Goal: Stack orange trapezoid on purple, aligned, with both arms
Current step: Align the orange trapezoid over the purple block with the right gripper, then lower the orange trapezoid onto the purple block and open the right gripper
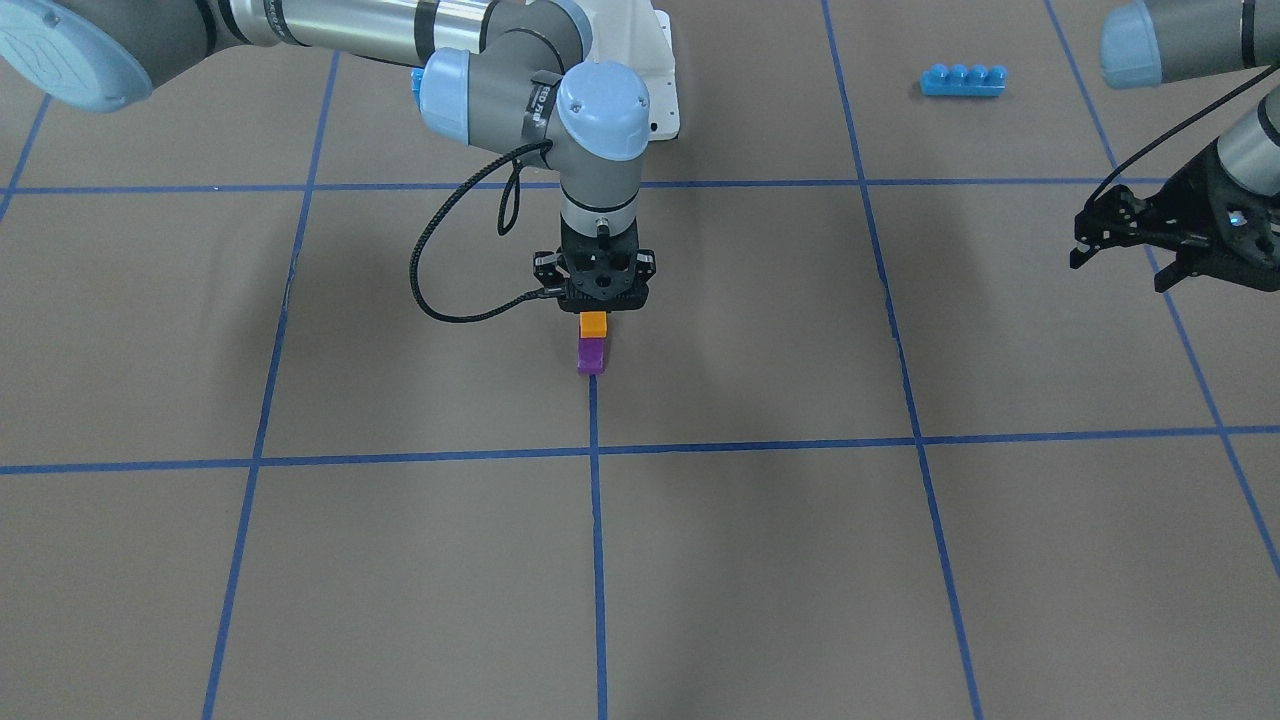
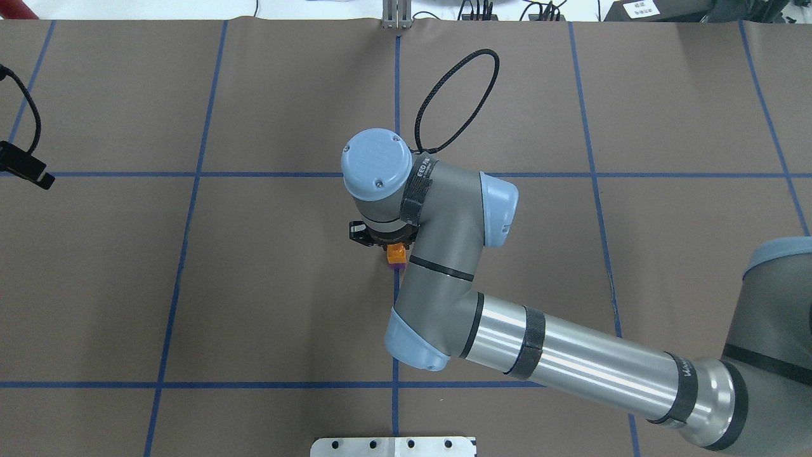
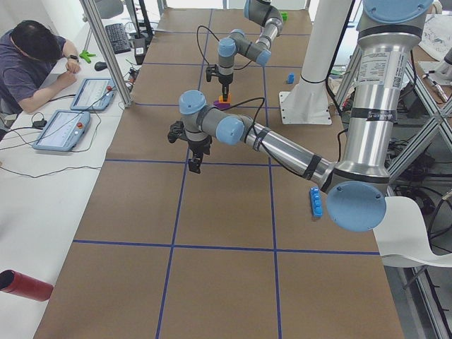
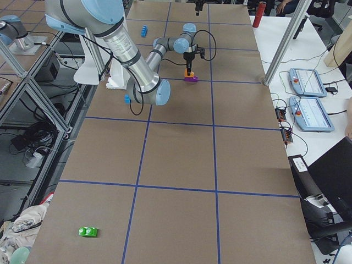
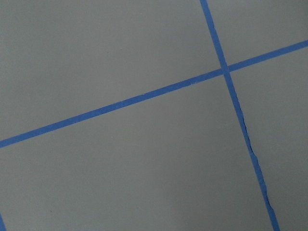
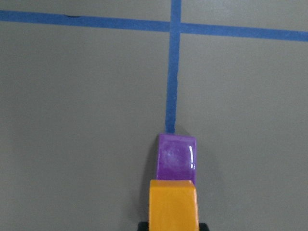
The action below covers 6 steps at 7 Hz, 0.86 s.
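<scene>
My right gripper (image 4: 189,67) holds the orange trapezoid (image 4: 188,72) directly over the purple (image 4: 191,79), far up the taped table (image 4: 176,159).

Right arm (image 2: 444,254): grey joints, light-blue caps, silver forearm, black bands.
Cable (image 2: 457,98): black braided loop, 9 o'clock of wrist in the front view.
Left gripper (image 1: 1118,270): black, perforated.

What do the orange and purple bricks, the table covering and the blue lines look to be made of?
Orange trapezoid: likely moulded plastic; smooth, evenly coloured, with rounded edges.
Purple brick: glossy plastic; a bright white highlight streaks its face.
Table covering: a matte brown sheet, paper-like, with no glare.
Blue lines: probably adhesive tape; thin flat strips with slightly uneven edges.
</scene>
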{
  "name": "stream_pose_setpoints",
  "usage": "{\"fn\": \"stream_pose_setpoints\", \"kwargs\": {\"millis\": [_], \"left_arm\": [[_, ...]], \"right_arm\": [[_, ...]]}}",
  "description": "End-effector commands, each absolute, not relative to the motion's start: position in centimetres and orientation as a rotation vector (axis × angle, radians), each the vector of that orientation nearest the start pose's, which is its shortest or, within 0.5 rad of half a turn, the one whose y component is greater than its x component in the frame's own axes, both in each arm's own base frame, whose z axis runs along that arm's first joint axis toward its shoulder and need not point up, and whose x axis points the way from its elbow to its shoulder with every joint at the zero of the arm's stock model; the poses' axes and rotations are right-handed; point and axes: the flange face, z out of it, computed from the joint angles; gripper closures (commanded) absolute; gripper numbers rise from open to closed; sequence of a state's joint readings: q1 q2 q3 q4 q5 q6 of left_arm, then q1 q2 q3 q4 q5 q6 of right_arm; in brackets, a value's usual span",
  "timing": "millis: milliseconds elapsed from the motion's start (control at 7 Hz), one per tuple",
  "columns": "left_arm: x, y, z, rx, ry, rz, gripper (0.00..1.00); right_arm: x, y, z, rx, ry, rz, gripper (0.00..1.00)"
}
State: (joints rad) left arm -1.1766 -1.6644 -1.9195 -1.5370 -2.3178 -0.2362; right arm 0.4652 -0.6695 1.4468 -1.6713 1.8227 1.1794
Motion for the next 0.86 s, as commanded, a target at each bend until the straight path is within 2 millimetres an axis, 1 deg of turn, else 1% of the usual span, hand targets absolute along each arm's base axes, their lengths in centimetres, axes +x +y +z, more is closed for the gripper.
{"fn": "stream_pose_setpoints", "kwargs": {"millis": [0,143,286,429,571,714], "left_arm": [[13.8,-50.05,44.62,0.14,0.823,0.302,0.0],[13.79,-50.06,44.63,0.14,0.822,0.302,0.0],[13.79,-50.06,44.63,0.141,0.821,0.303,0.0],[13.8,-50.05,44.62,0.14,0.823,0.302,0.0],[13.81,-50.09,44.54,0.141,0.823,0.303,0.0],[13.81,-50.09,44.54,0.141,0.823,0.303,0.0]], "right_arm": [[-62.58,-43.12,16.84,0.068,-0.703,-0.028,1.0],[-62.87,-42.77,17.0,0.067,-0.701,-0.033,1.0],[-62.93,-42.68,16.89,0.066,-0.702,-0.028,0.97],[-62.93,-42.7,16.91,0.065,-0.7,-0.023,0.57],[-63.43,-42.18,17.2,0.097,-0.683,-0.01,0.01],[-63.52,-42.15,17.27,0.098,-0.68,0.0,0.0]]}}
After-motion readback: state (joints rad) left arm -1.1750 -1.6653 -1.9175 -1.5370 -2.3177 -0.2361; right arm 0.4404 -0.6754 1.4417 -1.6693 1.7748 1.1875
